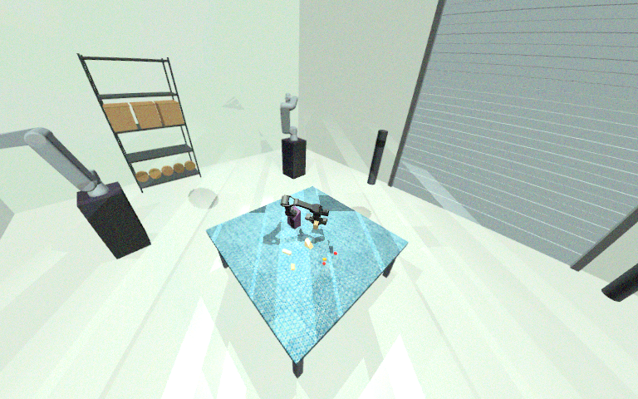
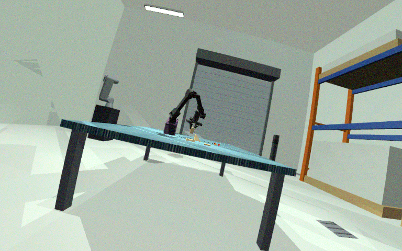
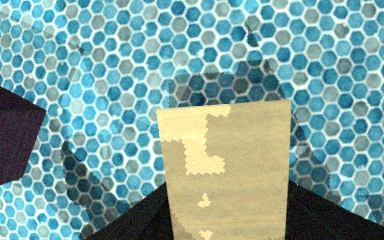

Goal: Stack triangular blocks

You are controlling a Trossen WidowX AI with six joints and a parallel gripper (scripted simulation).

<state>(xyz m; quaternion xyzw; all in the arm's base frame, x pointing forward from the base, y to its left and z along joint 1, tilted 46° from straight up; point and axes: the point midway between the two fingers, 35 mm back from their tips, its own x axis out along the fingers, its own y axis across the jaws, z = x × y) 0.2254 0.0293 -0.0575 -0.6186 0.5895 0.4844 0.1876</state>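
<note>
My gripper [image 1: 316, 219] [image 2: 193, 125] is shut on a light wooden triangular block [image 1: 316, 225] [image 2: 192, 130] [image 3: 240, 160] and holds it in the air above the table. In the wrist view a broad face of this block fills the lower middle, between the dark fingers. The other triangular block [image 1: 308, 243] [image 2: 197, 137] stands on the table, its point up in the exterior view. It is apart from the held block and lower. The held block's sloped face cannot be told clearly.
On the blue tiled table [image 1: 296, 324] [image 2: 118, 130] lie a wooden piece [image 1: 287, 252] [image 2: 190, 139], another wooden piece [image 1: 292, 266] [image 2: 207, 144], a small orange piece [image 1: 324, 258] and two small red pieces, one [image 1: 335, 253] farther right, one [image 1: 323, 263] beside the orange piece.
</note>
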